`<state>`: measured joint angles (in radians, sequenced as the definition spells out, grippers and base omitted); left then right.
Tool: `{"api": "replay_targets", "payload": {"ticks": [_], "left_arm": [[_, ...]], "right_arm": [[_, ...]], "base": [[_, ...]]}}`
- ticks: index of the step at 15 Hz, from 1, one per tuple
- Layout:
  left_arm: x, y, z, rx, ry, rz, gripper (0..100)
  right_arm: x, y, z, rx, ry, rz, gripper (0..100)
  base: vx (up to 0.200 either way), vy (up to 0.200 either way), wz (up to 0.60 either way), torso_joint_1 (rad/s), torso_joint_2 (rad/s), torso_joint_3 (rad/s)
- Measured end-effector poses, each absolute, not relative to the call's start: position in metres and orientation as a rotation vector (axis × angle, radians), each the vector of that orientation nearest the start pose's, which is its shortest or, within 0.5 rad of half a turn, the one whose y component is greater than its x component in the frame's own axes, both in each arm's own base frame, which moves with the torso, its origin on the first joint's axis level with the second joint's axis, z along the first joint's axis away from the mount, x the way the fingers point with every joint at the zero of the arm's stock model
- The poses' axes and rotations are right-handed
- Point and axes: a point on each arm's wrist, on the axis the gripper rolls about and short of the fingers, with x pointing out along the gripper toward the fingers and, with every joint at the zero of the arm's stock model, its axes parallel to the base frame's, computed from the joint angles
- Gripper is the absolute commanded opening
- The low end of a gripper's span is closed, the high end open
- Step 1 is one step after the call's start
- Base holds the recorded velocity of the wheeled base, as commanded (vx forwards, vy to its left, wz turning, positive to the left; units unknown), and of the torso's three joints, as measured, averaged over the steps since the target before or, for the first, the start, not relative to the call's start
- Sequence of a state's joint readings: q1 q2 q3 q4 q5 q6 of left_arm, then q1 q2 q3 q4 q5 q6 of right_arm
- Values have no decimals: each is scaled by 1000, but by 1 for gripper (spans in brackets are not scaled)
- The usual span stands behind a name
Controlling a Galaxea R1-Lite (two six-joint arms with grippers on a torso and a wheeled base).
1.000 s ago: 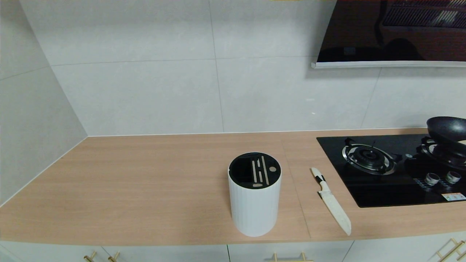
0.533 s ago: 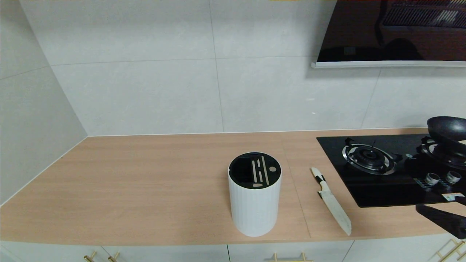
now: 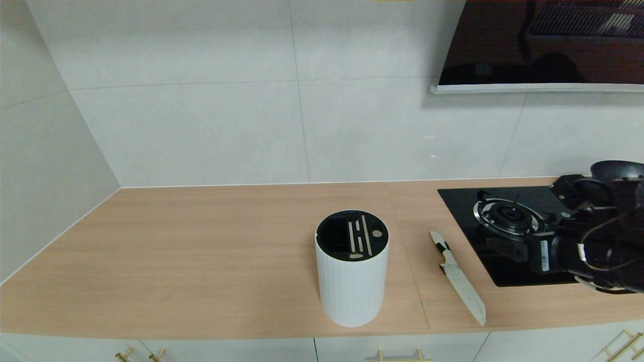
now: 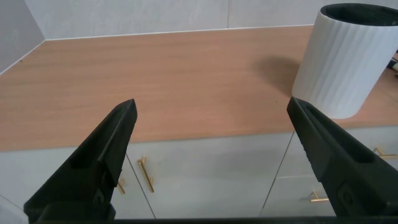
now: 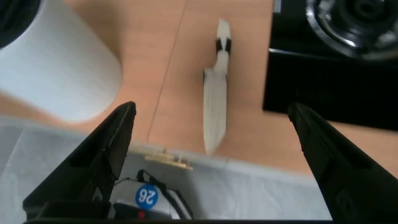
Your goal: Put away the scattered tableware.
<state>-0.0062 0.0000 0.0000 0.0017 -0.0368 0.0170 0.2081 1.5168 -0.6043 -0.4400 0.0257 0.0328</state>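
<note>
wooden counter point(image 3: 201, 261): centre, 9 to 3 o'clock | black stove point(image 3: 460, 206): 3 o'clock, on counter | burner point(image 3: 508, 217): on stove | dark pan point(image 3: 616, 171): far 3 o'clock | hood point(image 3: 538, 45): 1 o'clock | tiled wall point(image 3: 201, 125): 12 o'clock | brass handles point(image 3: 400, 358): 6 o'clock

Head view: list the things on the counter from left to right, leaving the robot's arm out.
Left to right: white knife holder → knife → gas burner → black pan.
</note>
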Motion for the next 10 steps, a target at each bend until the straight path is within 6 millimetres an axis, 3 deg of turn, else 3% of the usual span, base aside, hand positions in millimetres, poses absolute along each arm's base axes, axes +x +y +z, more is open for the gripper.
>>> {"api": "replay_targets", "payload": {"ticks": [4,10], "left_arm": [[-23,-1,75,17,1,-43,100],[-23,-1,75,17,1,-43,100]], "right_arm": [[275,63,139,-26,490,227,100],[308,76,84,-48,544,200,100]], "base": [[0,0,0,0,0,0],[0,0,0,0,0,0]]}}
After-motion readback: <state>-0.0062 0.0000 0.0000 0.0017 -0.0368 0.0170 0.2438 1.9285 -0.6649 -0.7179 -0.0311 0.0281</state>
